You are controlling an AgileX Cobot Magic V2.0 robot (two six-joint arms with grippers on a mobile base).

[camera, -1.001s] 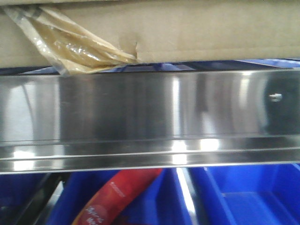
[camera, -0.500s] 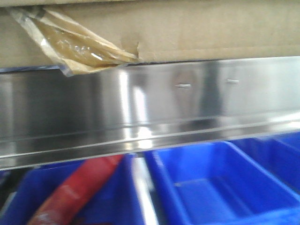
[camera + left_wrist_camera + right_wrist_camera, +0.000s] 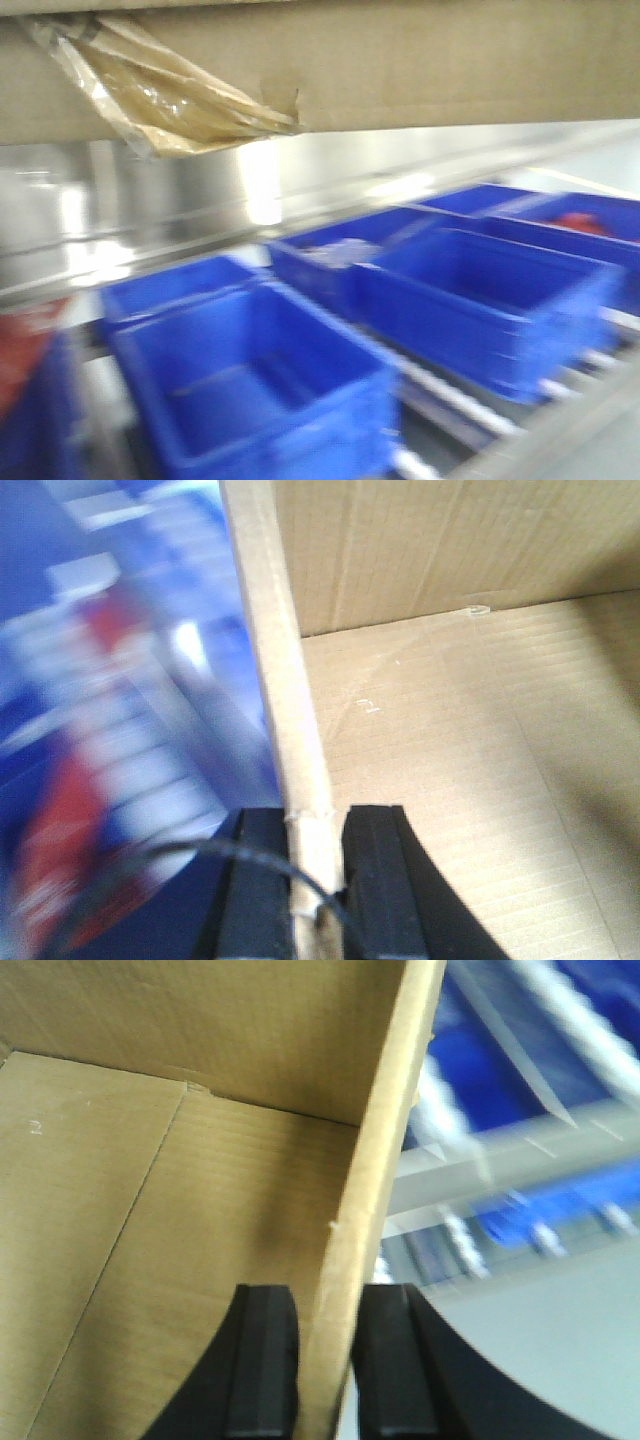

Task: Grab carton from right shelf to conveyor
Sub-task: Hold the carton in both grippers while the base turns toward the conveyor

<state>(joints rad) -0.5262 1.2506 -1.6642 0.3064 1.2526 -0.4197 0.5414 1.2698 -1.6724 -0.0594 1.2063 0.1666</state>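
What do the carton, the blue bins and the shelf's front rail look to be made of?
The carton looks like plain brown corrugated cardboard, matte: fine ribbing shows inside. The blue bins look like moulded plastic, smooth and slightly glossy. The front rail seems brushed metal, probably stainless steel, given its streaked reflections.

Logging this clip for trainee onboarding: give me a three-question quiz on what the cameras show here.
1. True or false: the left end effector and the right end effector each pinch a wall of the carton.
2. In the front view, what colour are the bins seen below the carton? A red, B blue, C green.
3. Fill in: in the front view, the crumpled tape sits toward the carton's ___ end.
Key: 1 true; 2 B; 3 left.
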